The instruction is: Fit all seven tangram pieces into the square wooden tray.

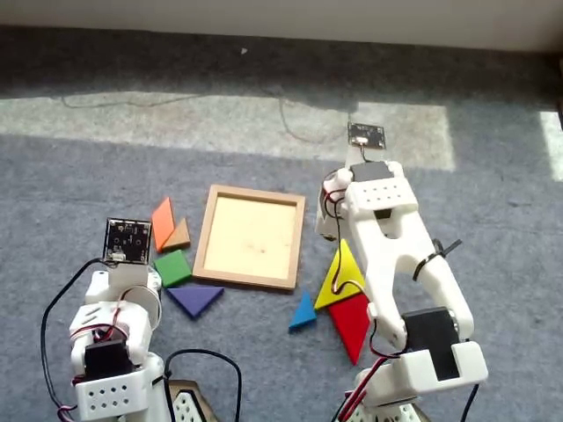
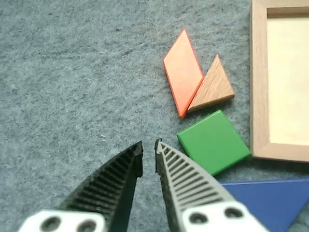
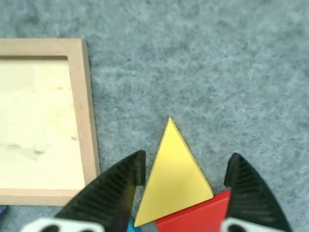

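Found the square wooden tray [image 1: 251,233] flat on the grey desk [image 1: 88,176], bare inside, with all seven pieces outside it. Counted four to its left: orange parallelogram [image 2: 183,71] and tan triangle [image 2: 213,88] touching edge to edge, green square [image 2: 215,142] just nearer, dark blue triangle [image 1: 194,297] nearest of all. Counted three to its right: yellow triangle [image 3: 172,179], red triangle [image 1: 350,325] touching its near edge, small light-blue triangle [image 1: 303,315] just left of those two, close to the tray's near right corner. Judged the split deliberate, giving each arm a share within easy reach and leaving the tray as common ground between them.

Saw the right jaws spread wide, one on either side of the yellow triangle, gripping nothing. Judged that spread suited to pinching the flat piece by its two long edges, with the tray just to the left for a short carry. Could not tell their height above the desk.

Saw the left jaws all but closed, only a narrow slit between the tips, empty, over bare desk just left of the green square. Read that as a waiting pose, clear of the tray during the right arm's turn.
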### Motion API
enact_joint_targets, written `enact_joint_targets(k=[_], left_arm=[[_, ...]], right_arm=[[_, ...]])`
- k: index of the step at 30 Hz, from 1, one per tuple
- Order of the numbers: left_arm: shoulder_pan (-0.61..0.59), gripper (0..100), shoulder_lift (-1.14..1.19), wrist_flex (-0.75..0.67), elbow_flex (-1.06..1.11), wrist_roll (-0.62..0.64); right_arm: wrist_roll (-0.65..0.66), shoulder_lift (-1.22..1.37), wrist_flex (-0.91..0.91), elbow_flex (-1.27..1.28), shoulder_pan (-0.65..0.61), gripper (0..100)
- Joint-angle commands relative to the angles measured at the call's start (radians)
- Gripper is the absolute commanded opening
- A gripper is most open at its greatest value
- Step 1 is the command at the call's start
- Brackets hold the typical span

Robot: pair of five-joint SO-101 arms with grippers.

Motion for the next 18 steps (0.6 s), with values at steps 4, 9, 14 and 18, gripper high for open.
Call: enact_joint_targets(k=[4, 9, 14, 18], left_arm=[[-0.005, 8, -0.035, -0.025, -0.001, 0.008], [-0.005, 8, -0.035, -0.025, -0.001, 0.008], [-0.004, 8, -0.035, -0.025, -0.001, 0.008], [-0.002, 8, -0.035, -0.026, -0.001, 0.008]], right_arm=[[-0.029, -0.016, -0.018, 0.082, -0.062, 26.2], [-0.028, -0.015, -0.018, 0.108, -0.102, 26.2], [-0.031, -0.013, -0.039, 0.134, -0.107, 26.2], [-0.031, -0.013, -0.039, 0.148, -0.101, 26.2]])
